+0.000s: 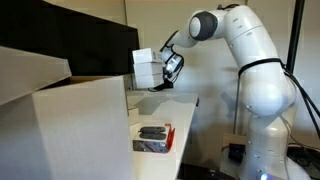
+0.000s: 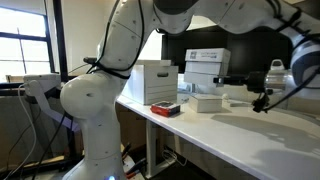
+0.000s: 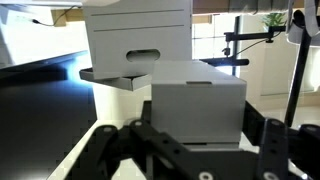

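Observation:
In the wrist view a plain white box [image 3: 198,100] fills the gap between the two black fingers of my gripper [image 3: 205,128], which is shut on its sides. In an exterior view the same white box [image 1: 146,68] hangs at the gripper [image 1: 162,70], a little above the white table [image 1: 185,110]. Directly ahead stands a large white carton [image 3: 138,35] with a hand-hole cut-out. Its flat grey lid sits on top of it. The lower part of the held box is hidden behind the gripper's body.
A red and black packet [image 1: 152,135] lies near the table's front edge, also seen as the packet [image 2: 165,108]. The large carton [image 2: 155,82] stands beside it. A black stand with a horizontal arm [image 3: 245,40] rises at the right. The robot's white base [image 2: 90,110] stands beside the table.

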You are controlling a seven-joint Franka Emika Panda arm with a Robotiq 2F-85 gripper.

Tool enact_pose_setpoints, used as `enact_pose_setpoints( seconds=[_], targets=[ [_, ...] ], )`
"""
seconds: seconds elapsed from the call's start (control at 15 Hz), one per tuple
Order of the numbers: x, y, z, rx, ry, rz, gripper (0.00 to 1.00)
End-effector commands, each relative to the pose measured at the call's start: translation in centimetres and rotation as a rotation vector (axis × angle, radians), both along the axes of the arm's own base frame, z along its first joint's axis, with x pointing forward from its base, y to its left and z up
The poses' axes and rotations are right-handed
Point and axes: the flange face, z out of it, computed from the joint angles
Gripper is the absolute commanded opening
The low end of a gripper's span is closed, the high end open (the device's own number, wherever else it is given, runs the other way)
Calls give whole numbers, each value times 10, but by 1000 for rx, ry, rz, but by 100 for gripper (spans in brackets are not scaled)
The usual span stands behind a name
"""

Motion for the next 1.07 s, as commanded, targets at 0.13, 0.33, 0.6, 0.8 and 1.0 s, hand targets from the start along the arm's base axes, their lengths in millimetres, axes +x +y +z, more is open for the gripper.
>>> enact_pose_setpoints(
  seconds=[0.13, 0.33, 0.6, 0.8, 1.0],
  targets=[
    [17, 76, 19, 7, -26, 133, 58],
    [24, 92, 23, 6, -30, 162, 58],
    [24, 99, 29, 4, -40, 175, 58],
    [23, 104, 37, 3, -51, 180, 58],
    [19, 113, 46, -3, -64, 193, 58]
  ],
)
